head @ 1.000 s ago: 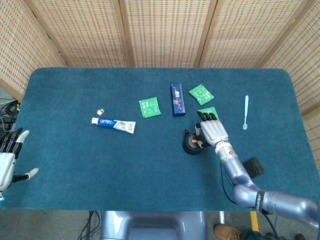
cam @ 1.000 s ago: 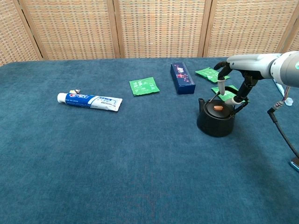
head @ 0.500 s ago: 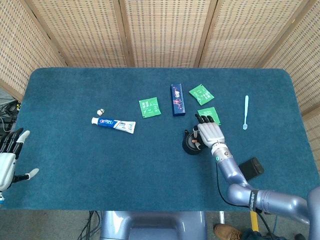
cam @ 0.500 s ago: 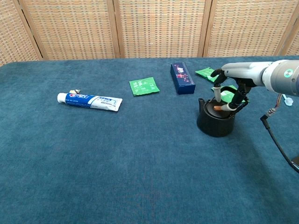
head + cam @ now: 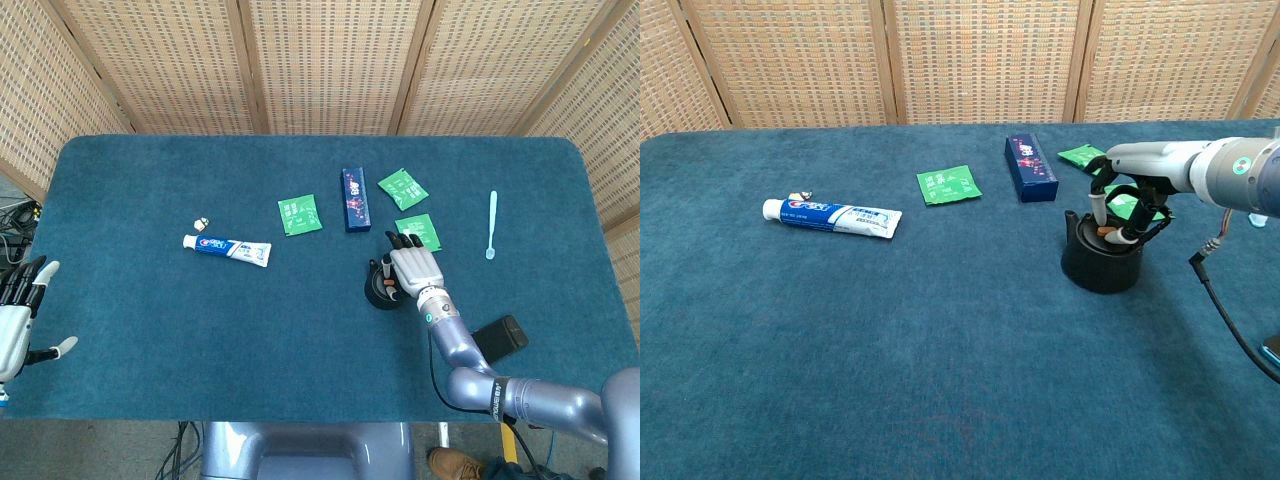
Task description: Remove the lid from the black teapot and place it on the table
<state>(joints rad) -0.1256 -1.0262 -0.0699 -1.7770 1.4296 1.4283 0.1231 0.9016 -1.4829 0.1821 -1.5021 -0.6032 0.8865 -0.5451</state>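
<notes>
The black teapot (image 5: 378,291) (image 5: 1100,266) stands right of the table's middle, its lid with an orange knob (image 5: 1107,232) still seated on top. My right hand (image 5: 412,270) (image 5: 1122,212) hangs directly over the pot, fingers curled down. The thumb sits in front of the knob and the index finger behind it, close around it, with no firm hold visible. In the head view the hand hides most of the lid. My left hand (image 5: 15,322) hovers off the table's left edge, fingers apart and empty.
A blue box (image 5: 355,199) (image 5: 1031,168) and green sachets (image 5: 403,188) (image 5: 299,215) (image 5: 948,184) lie just behind the pot. A toothpaste tube (image 5: 228,247) (image 5: 832,214) lies at the left, a spoon (image 5: 491,225) at the right, a flat black object (image 5: 500,335) near the front right.
My right hand has come down and slightly left onto the teapot's top, its fingers now bracketing the knob. The pot, lid and left hand have not moved.
</notes>
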